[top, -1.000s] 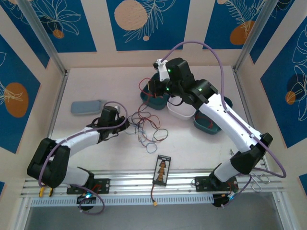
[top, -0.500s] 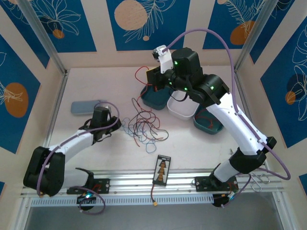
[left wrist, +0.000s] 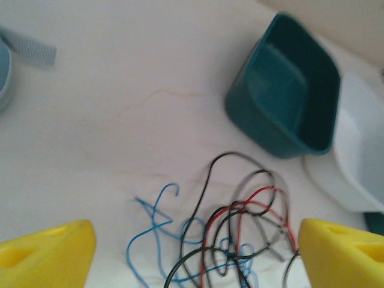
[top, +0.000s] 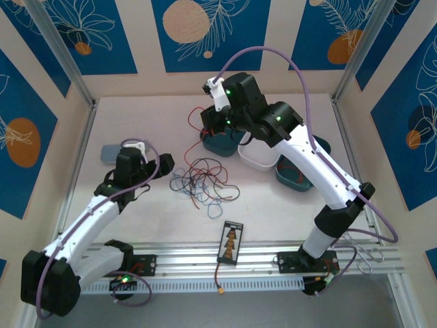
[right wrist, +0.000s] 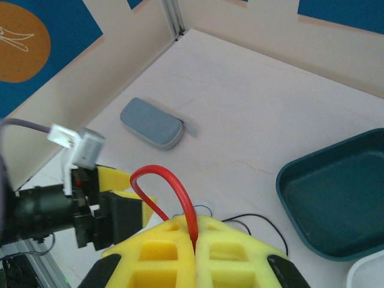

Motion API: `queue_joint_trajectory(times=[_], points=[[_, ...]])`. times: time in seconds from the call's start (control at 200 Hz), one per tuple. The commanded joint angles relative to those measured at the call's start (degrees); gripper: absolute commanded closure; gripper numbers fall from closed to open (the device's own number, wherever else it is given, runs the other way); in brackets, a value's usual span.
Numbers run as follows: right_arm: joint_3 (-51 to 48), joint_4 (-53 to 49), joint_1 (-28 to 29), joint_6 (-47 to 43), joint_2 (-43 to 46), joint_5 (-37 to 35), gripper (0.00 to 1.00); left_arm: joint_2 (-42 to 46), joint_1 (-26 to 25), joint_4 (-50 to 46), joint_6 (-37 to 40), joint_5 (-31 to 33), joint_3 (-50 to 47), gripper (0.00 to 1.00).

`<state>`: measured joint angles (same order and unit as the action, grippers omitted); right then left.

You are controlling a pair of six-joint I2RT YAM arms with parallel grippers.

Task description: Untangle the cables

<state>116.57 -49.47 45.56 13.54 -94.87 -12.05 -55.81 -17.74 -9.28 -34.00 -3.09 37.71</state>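
Note:
The cables [top: 205, 181] lie as a loose tangle of thin red, blue and black wires in the middle of the table. In the left wrist view the cables [left wrist: 240, 231] spread on the table between and beyond my yellow fingers. My left gripper [top: 162, 165] [left wrist: 195, 258] stands open just left of the bunch and holds nothing. My right gripper [top: 210, 125] [right wrist: 195, 240] hangs above the far teal tray, shut on a red cable [right wrist: 174, 192] that arches up out of its pads. The red cable [top: 196, 115] loops beside it in the top view.
A grey pouch [top: 124, 152] lies at the left behind my left arm. A teal tray [top: 220, 143], a white tray [top: 258, 158] and another teal tray [top: 295, 176] stand in a row at the back right. A black board [top: 232, 242] lies near the front rail.
My left gripper has opened and drawn back to the left of the bunch. My right gripper has swung left, still gripping the red cable.

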Motion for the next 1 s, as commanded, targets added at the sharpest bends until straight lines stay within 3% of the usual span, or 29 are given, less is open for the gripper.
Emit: queue_joint_trajectory(times=[0.0,0.035,0.26,0.555,0.715,0.995], points=[[2.4,-1.0,0.5,-0.1,-0.7,0.6,1.0,1.9,0.3,-1.3,2.4,-2.0,2.1,0.04],[2.6,-1.1,0.5,-0.1,-0.9,0.8,1.0,2.0,0.3,-0.8,2.4,-3.3,2.3,0.0],[3.6,-1.5,0.6,-0.3,-0.9,0.6,1.0,-0.5,-0.3,5.9,-0.9,-10.1,1.6,0.0],[-0.3,-6.4,-1.5,-0.2,5.8,-15.0,1.0,-0.5,-0.4,5.0,-1.0,-6.8,-0.5,0.0],[-6.7,-8.6,-8.8,5.0,12.7,-16.8,1.0,-0.1,-0.4,4.2,-0.9,-5.3,-1.5,0.0],[-21.1,-9.1,-29.7,11.1,24.6,-10.2,1.0,-0.1,-0.4,3.5,-0.9,-3.4,-1.9,0.0]])
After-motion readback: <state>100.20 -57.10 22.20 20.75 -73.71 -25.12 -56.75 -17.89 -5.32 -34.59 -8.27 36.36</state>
